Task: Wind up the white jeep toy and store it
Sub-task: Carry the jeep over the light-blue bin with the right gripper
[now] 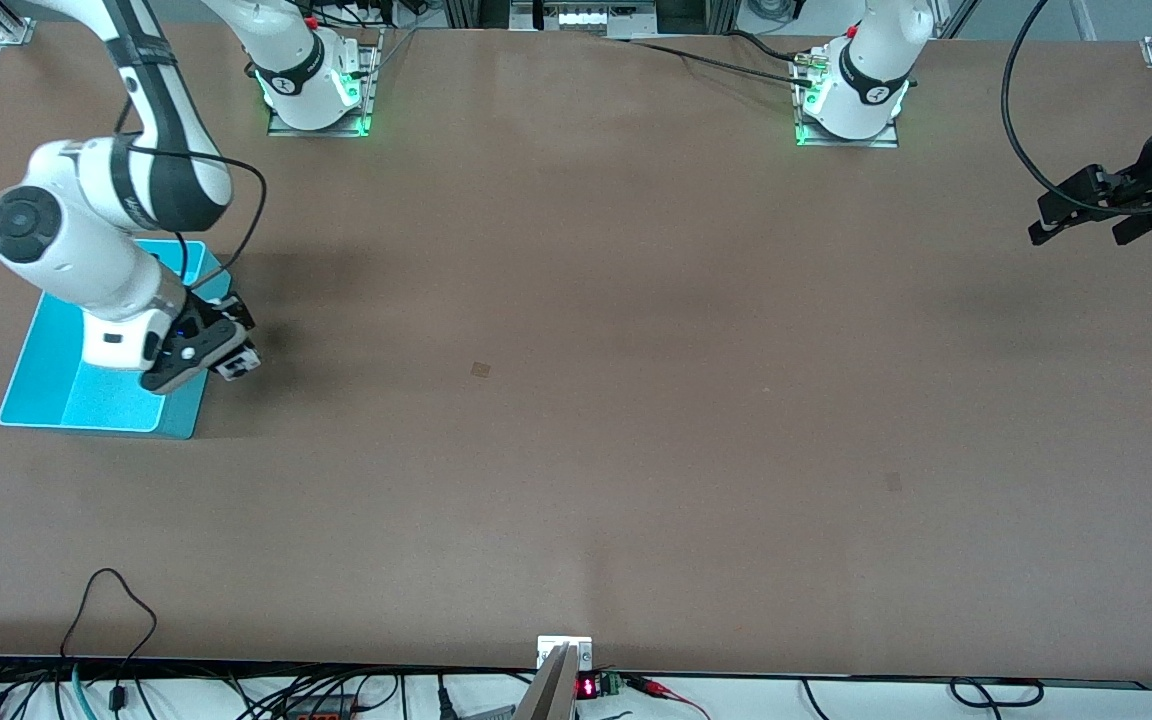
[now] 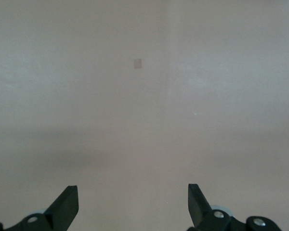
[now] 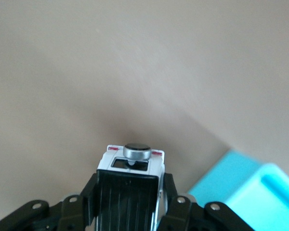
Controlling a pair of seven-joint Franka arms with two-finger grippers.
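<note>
The white jeep toy (image 1: 237,364) is clamped in my right gripper (image 1: 226,352), which is shut on its body. The gripper hovers over the rim of the cyan bin (image 1: 46,392), on the side that faces the table's middle. In the right wrist view the white jeep toy (image 3: 131,164) points away from my right gripper (image 3: 130,191), showing its black ribbed roof and a round silver-rimmed knob. A corner of the cyan bin (image 3: 245,188) shows beside it. My left gripper (image 1: 1086,222) waits at the left arm's end of the table, open and empty (image 2: 133,202) over bare tabletop.
The right arm's white elbow hangs over the bin and hides part of it. A small dark square mark (image 1: 480,369) (image 2: 137,63) lies near the table's middle. Cables (image 1: 116,610) and a clamp (image 1: 564,655) sit along the edge nearest the front camera.
</note>
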